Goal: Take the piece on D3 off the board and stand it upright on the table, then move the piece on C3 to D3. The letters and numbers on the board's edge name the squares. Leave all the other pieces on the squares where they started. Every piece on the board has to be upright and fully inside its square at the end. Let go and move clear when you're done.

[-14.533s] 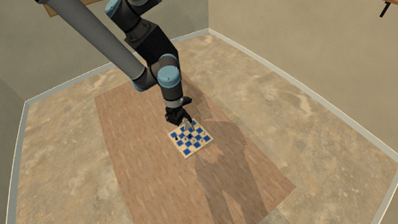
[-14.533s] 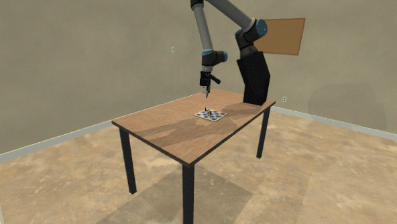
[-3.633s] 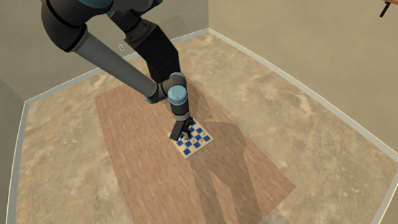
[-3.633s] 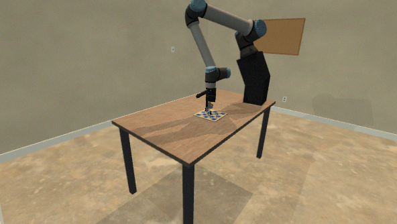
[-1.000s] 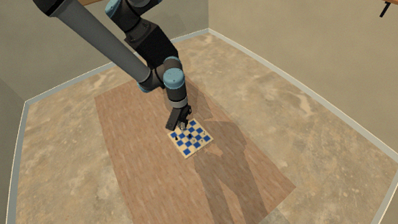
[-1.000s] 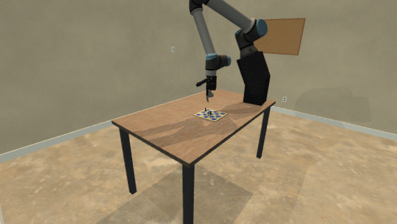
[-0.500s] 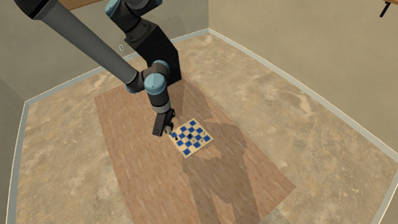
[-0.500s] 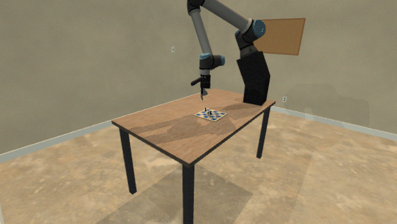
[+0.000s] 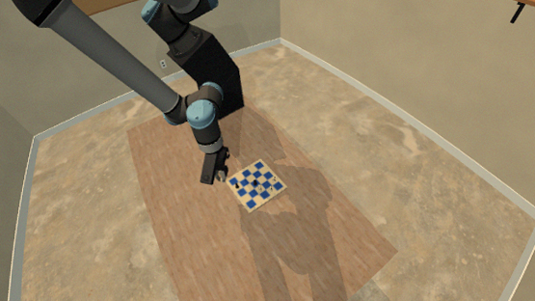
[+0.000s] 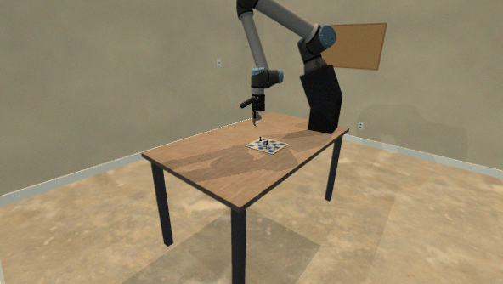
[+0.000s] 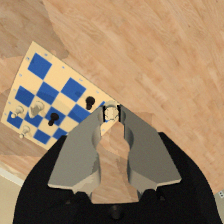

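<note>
A small blue-and-cream chessboard [image 9: 258, 183] lies on the wooden table; it also shows in the exterior view [image 10: 267, 145] and the wrist view [image 11: 47, 102]. My gripper [image 11: 111, 106] is shut on a white chess piece [image 11: 111, 112], held in the air past the board's edge. In the top and exterior views the gripper [image 9: 217, 176] hangs beside the board, above the table [image 10: 257, 122]. Two black pieces [image 11: 89, 102] [image 11: 53, 118] and a few pale pieces [image 11: 37, 106] stand on the board.
The arm's black base [image 10: 324, 99] stands at the table's far end. The table [image 10: 242, 159] has open wood around the board on all sides.
</note>
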{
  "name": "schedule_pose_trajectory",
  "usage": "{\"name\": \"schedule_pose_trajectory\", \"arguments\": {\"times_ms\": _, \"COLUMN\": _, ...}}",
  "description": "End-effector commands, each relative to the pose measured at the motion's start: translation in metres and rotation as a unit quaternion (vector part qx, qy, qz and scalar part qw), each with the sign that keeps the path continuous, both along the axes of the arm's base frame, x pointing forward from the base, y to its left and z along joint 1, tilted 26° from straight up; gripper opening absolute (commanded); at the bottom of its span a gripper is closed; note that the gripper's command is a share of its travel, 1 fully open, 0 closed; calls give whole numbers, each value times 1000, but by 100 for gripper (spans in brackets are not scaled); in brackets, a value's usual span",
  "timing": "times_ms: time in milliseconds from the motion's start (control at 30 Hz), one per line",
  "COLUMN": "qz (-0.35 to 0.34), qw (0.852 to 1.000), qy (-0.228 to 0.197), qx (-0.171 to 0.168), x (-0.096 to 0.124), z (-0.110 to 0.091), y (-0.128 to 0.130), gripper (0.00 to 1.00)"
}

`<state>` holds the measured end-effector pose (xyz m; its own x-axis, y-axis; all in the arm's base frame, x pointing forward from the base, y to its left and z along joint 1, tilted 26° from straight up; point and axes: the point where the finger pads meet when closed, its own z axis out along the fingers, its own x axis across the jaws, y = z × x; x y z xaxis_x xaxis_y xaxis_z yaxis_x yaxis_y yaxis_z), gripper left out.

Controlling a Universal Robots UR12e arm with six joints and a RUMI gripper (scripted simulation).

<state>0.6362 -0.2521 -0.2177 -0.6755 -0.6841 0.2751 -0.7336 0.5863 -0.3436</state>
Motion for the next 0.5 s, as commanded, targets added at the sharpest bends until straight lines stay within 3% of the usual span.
{"name": "schedule_pose_trajectory", "arguments": {"times_ms": 0, "qz": 1, "qw": 1000, "qy": 0, "qx": 0, "x": 0, "z": 0, "y": -1, "gripper": 0}}
{"name": "schedule_pose_trajectory", "arguments": {"times_ms": 233, "qz": 1, "qw": 1000, "qy": 0, "qx": 0, "x": 1, "z": -8, "y": -4, "gripper": 0}}
{"name": "schedule_pose_trajectory", "arguments": {"times_ms": 467, "qz": 1, "qw": 1000, "qy": 0, "qx": 0, "x": 3, "z": -33, "y": -16, "gripper": 0}}
